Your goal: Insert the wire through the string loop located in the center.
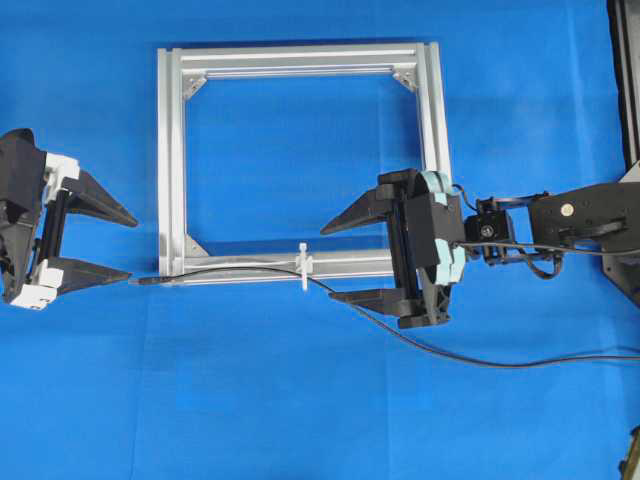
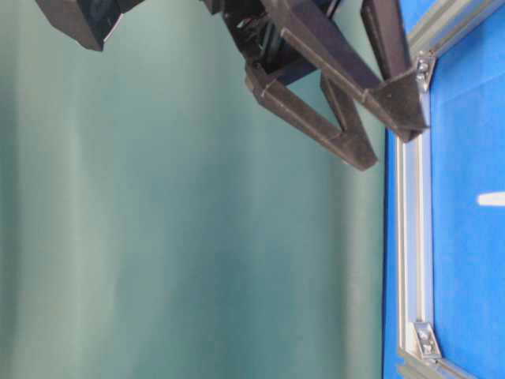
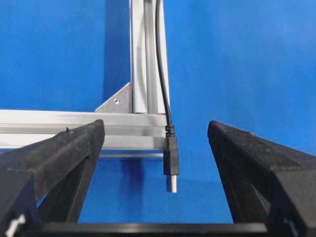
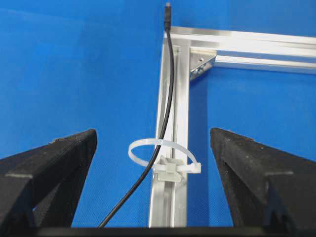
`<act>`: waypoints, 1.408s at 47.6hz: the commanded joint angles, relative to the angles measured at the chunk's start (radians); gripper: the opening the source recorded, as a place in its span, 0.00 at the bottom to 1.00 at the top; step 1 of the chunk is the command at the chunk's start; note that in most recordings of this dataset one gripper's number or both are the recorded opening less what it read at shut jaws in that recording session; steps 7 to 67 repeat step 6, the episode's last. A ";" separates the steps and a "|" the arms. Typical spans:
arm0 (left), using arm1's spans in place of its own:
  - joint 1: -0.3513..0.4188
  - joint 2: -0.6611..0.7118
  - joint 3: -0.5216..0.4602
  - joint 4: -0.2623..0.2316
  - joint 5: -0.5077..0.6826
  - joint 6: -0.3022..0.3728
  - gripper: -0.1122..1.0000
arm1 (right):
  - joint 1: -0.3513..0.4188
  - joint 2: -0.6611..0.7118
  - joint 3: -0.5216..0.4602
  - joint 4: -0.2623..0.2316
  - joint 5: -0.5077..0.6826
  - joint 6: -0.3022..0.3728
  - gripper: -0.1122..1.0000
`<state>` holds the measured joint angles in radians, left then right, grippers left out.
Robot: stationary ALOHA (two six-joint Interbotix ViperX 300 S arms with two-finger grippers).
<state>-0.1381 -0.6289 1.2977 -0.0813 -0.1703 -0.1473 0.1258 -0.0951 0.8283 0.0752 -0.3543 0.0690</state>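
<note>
wire threaded through string loop, far end cut off, left claw and right claw both spread, empty

A bright blue cloth covers the whole work surface, smooth and evenly lit, with only soft, short shadows beneath what stands on it. In the table-level view, which is turned on its side, a plain teal-green backdrop fills most of the picture; it looks like a flat wall or curtain with faint paler bands running across it, and it meets the blue surface along a straight edge. At the right edge of the overhead view a dark upright structure borders the cloth.
</note>
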 commanded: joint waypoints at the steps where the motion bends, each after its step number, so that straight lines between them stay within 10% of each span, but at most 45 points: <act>1: 0.003 -0.002 -0.018 0.003 -0.003 0.000 0.81 | -0.002 -0.021 -0.008 -0.002 -0.005 -0.002 0.84; 67: 0.003 -0.002 -0.018 0.003 -0.003 0.000 0.81 | 0.000 -0.023 -0.008 -0.003 -0.005 -0.002 0.84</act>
